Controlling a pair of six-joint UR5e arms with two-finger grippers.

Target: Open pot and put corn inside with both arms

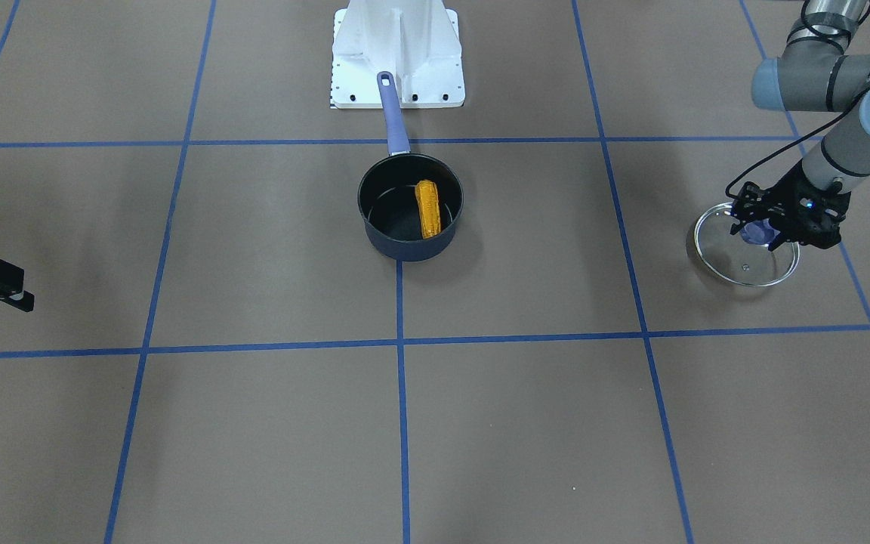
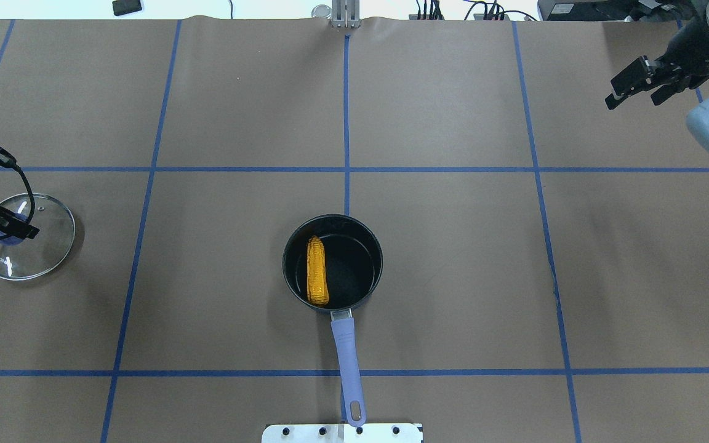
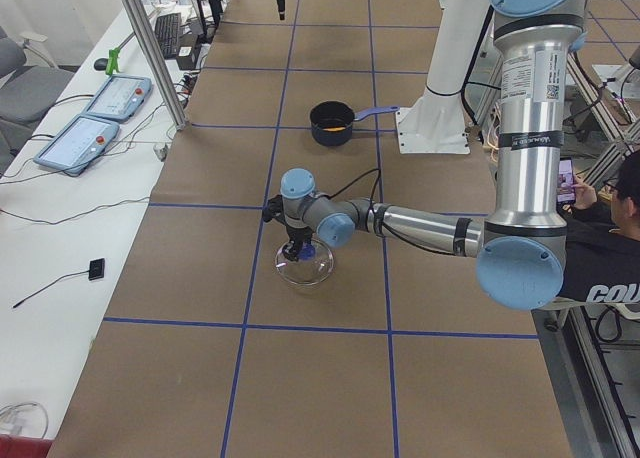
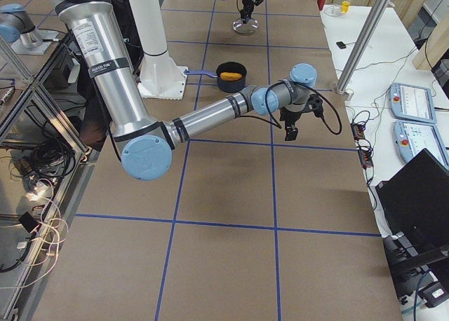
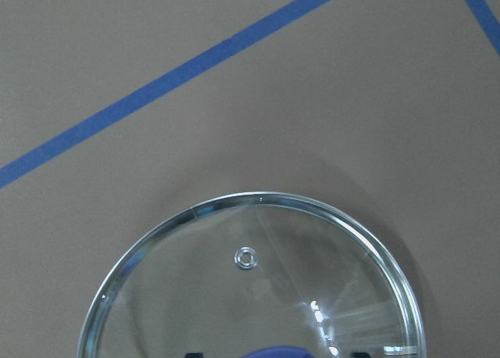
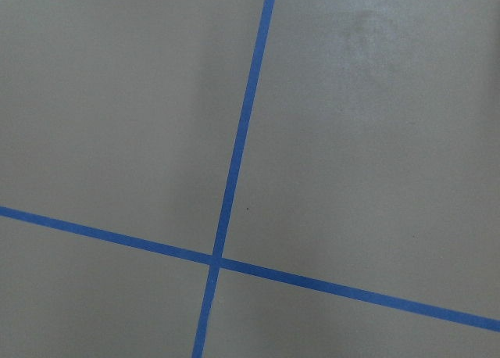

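The navy pot [image 1: 405, 245] stands open in the middle of the table, its purple-blue handle [image 1: 393, 113] pointing at the robot's base. The yellow corn [image 1: 427, 208] lies inside it, also seen in the overhead view [image 2: 317, 271]. The glass lid [image 1: 745, 264] hangs level just above the table far to the robot's left, also in the overhead view [image 2: 44, 246]. My left gripper [image 1: 771, 230] is low over the lid's knob, its fingers closed on it. The left wrist view shows the lid [image 5: 250, 295] and the knob's top edge. My right gripper [image 2: 637, 86] is open and empty, raised far to the right.
The white robot base plate [image 1: 397, 68] sits behind the pot, under the handle's end. Blue tape lines divide the brown table into squares. Cables and small devices lie along the far table edge [image 2: 440, 12]. An operator sits by the robot in the exterior left view [image 3: 610, 248].
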